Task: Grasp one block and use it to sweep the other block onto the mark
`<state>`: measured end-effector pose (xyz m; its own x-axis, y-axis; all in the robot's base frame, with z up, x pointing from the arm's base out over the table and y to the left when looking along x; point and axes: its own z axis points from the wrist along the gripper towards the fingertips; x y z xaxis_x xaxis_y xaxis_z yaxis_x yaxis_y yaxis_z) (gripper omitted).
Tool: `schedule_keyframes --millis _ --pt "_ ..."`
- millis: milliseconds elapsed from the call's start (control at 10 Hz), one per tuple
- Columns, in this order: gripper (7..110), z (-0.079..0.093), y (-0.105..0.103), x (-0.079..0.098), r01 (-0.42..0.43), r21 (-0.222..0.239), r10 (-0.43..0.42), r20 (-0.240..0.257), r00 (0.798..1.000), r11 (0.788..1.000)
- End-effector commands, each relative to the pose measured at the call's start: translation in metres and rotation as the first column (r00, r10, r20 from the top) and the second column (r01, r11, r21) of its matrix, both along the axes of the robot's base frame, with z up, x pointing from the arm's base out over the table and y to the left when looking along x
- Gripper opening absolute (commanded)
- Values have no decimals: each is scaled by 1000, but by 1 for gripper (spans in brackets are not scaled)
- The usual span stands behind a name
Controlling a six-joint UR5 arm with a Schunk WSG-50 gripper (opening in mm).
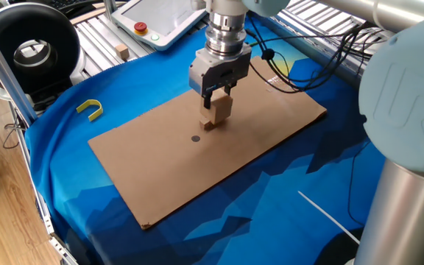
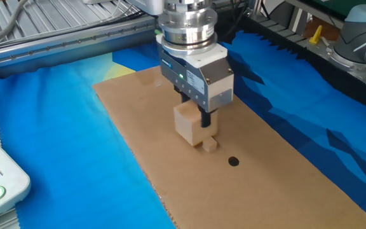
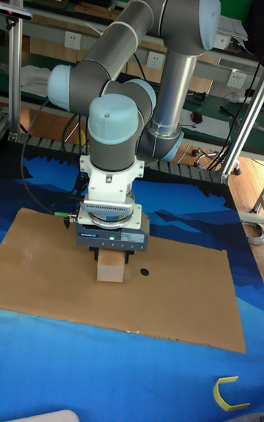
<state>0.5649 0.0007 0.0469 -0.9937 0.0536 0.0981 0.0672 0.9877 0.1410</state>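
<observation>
Centre frame in both fixed views: gripper (image 2: 197, 113) clamped on the large wooden cube (image 2: 188, 124), low on the cardboard sheet (image 2: 284, 165). Rigid, light, flat-sided; a firm hold on opposite faces likely enough. Touching its lower right edge: the tiny wooden cube (image 2: 210, 145), probably light, prone to skidding. Just lower right: the dark round mark (image 2: 233, 161).
</observation>
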Motion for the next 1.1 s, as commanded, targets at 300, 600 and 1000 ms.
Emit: schedule_keyframes --millis 300,600,1000 --pt "7 22 -76 28 -43 -353 76 78 994 935" --pt "7 30 -71 27 -23 -314 44 60 997 949" --pt "7 26 -86 44 -52 -257 71 66 995 965"
